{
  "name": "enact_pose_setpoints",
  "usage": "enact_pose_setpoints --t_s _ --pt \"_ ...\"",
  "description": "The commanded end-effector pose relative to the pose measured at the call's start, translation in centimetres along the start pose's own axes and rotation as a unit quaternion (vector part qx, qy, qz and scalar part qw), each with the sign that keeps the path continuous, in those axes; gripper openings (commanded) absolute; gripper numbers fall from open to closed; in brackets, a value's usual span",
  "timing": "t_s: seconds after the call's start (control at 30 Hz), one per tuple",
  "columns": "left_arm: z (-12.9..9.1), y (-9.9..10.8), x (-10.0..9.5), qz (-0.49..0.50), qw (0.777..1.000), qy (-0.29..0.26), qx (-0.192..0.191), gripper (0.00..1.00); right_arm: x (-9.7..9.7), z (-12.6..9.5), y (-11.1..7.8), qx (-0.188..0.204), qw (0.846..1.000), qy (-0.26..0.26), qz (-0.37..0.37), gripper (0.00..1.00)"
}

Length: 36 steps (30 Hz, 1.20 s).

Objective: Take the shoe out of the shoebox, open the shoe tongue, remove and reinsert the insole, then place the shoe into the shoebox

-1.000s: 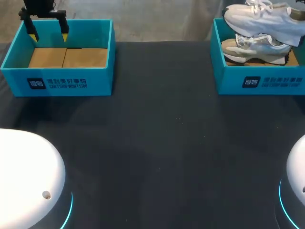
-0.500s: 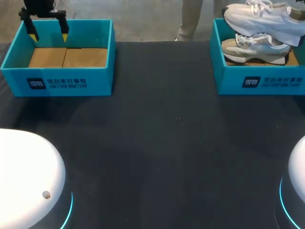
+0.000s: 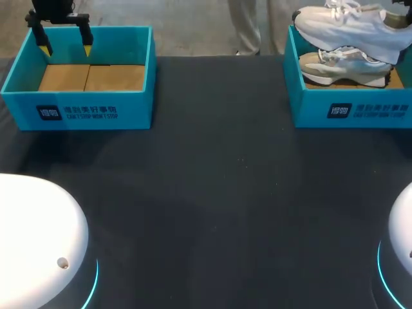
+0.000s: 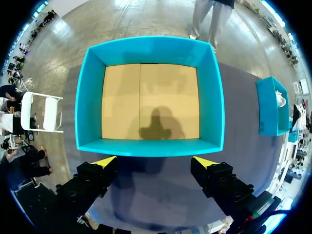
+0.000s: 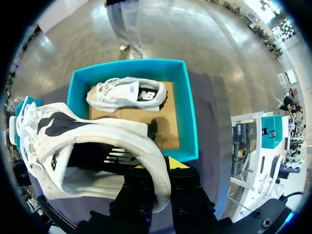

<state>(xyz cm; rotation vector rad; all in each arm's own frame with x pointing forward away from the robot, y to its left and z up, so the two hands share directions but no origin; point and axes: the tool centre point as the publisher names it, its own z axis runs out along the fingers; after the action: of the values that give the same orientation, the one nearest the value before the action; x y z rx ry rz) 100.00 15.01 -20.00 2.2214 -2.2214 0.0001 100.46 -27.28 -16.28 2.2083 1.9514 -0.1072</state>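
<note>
My right gripper is shut on the heel collar of a white shoe, which hangs above the right teal shoebox. In the head view this shoe hovers over the box's back edge, toe pointing left. A second, beige-and-white shoe lies on its side inside the box, also seen ahead of the right gripper as the second shoe. My left gripper stands open over the back of the left teal box. Nothing is between its fingers.
The left box holds only its cardboard floor. The dark table stretches between the two boxes. White arm bases sit at the near left and near right corners.
The held white shoe has shifted slightly to the left above the right box. The left arm has kept still.
</note>
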Motion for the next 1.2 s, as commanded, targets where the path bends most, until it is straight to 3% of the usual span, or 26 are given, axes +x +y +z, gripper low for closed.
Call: enact_pose_setpoints --t_s 0.03,0.33,0.8,0.83,1.2 --pt "0.0 0.0 0.0 0.0 1.0 0.0 0.0 1.0 1.4 -1.8 -4.1 -0.022 1.0 -0.011 0.003 0.0" --pt "0.0 0.0 0.0 0.0 1.0 0.0 0.0 1.0 5.5 -2.7 -9.6 -0.023 0.999 -0.024 -0.007 0.0" --pt "0.0 0.0 0.0 0.0 1.0 0.0 0.0 1.0 11.2 -4.0 -15.7 -0.02 0.999 -0.038 -0.024 0.0" --pt "0.0 0.0 0.0 0.0 1.0 0.0 0.0 1.0 12.3 -4.3 -17.0 -0.02 0.999 -0.038 -0.029 0.0" --pt "0.0 0.0 0.0 0.0 1.0 0.0 0.0 1.0 17.1 -5.1 -22.7 -0.014 0.998 -0.043 -0.039 0.0"
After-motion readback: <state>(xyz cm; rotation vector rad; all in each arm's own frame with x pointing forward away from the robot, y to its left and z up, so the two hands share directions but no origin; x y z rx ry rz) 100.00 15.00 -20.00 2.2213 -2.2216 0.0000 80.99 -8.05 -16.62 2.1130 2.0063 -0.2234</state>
